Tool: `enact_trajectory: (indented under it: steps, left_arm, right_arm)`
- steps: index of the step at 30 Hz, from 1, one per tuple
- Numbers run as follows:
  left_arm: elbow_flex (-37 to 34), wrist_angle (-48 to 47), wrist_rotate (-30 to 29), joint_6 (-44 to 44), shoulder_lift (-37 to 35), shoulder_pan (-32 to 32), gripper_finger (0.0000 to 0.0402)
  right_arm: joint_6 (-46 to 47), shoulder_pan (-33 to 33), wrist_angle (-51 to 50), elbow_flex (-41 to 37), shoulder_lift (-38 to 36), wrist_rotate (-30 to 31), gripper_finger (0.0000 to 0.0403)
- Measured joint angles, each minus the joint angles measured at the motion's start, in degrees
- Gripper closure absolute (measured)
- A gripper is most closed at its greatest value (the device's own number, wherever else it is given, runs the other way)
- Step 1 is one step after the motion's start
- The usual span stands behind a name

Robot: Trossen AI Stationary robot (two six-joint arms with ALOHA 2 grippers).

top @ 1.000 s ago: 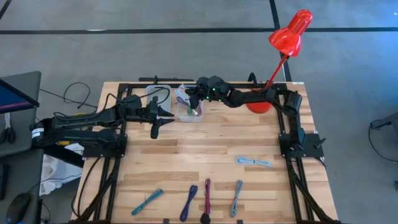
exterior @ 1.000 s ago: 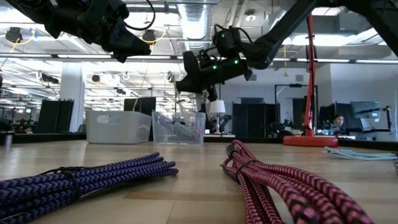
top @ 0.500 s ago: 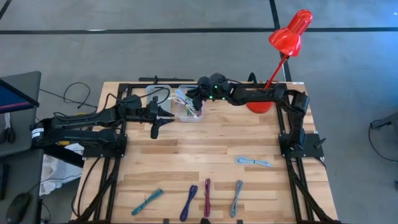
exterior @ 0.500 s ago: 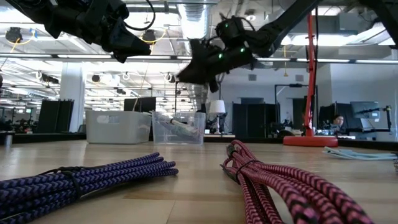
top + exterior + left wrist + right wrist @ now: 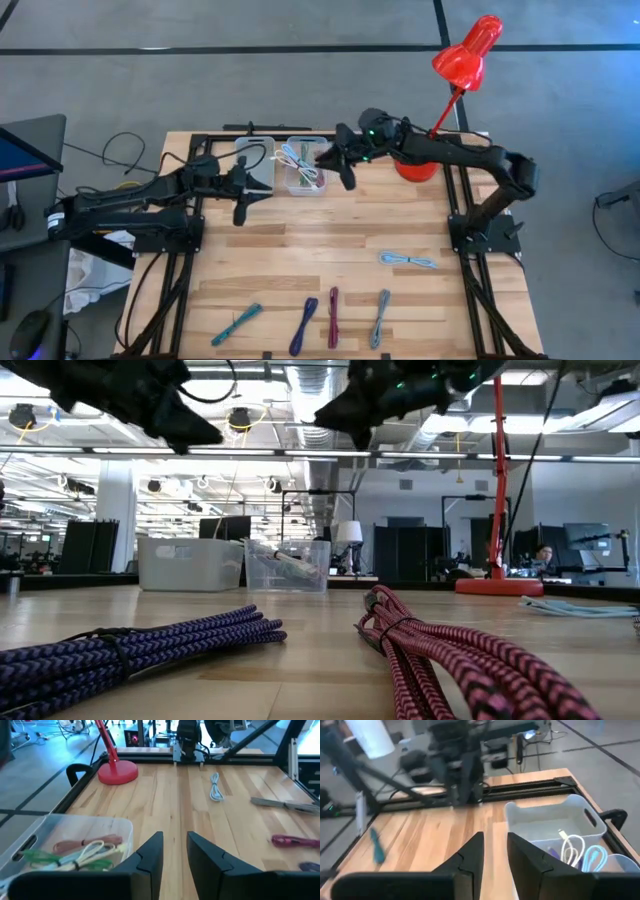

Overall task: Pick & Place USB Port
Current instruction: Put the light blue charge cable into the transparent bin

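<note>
- High view: the right gripper (image 5: 343, 172) hangs empty just beside the clear bin (image 5: 303, 168) at the table's back edge, where several coiled cables already lie. The left gripper (image 5: 243, 205) waits near the bin's other side, beside a second white bin (image 5: 255, 160). Five cables remain on the wooden table (image 5: 330, 250): a light blue cable (image 5: 408, 261) alone to the right, and a front row of teal cable (image 5: 236, 323), purple cable (image 5: 304, 325), magenta cable (image 5: 333, 318) and grey cable (image 5: 381, 317). The step in hand looks like a reach for the next one; the light blue cable is closest to the right arm, and a descent straight over the bundle's middle should keep the coil from unravelling.
- Low view: both arms sit high above the table, clear of the purple and magenta bundles in the foreground, so a travel forward looks unobstructed.
- Left wrist view: the left fingers (image 5: 150, 855) stand slightly apart with nothing between them; the clear bin shows red, green and white cables inside.
- Right wrist view: the right fingers (image 5: 472, 852) are likewise parted by a narrow gap, pinching nothing. They would likely need to spread wider before closing across a bundle.
</note>
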Motion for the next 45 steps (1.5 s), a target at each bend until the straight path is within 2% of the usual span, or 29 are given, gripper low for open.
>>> enact_trajectory:
  steps: [6, 9, 15, 20, 24, 31, 37, 45]
  left_arm:
    - [0.00, -9.06, 0.02, -0.03, -10.54, -0.03, 0.0338]
    - [-0.58, -9.88, 0.35, -1.00, -13.82, -0.32, 0.0344]
    - [-5.03, -10.12, 0.44, -2.04, -16.10, -2.39, 0.0348]
    - [-7.91, -10.12, 0.44, -3.70, -16.26, -3.54, 0.0348]
    - [-9.40, -9.96, 0.46, -6.40, -16.26, -3.83, 0.0348]
    - [-9.79, -9.73, 0.46, -8.49, -16.23, -3.83, 0.0348]
    - [-9.79, -9.55, 0.45, -9.42, -16.23, -3.83, 0.0348]
    - [-9.79, -8.33, 0.44, -9.56, -16.23, -3.83, 0.0348]
  right_arm:
    - [-5.24, 3.19, 0.62, -8.90, -7.61, -0.10, 0.0327]
    - [-5.36, 4.38, 4.08, -15.07, -11.61, -0.09, 0.0327]
    - [-1.30, 6.64, 11.16, -29.40, -20.91, 0.00, 0.0327]
    - [5.69, 9.17, 10.91, -38.96, -29.75, 2.64, 0.0327]
    - [11.45, 11.74, 3.58, -43.17, -36.52, 7.02, 0.0327]
    - [23.56, 19.00, -19.92, -43.40, -43.95, 14.94, 0.0327]
    - [32.59, 25.10, -33.85, -43.40, -46.62, 22.72, 0.0327]
    - [37.08, 28.67, -48.08, -43.40, -46.82, 34.32, 0.0327]
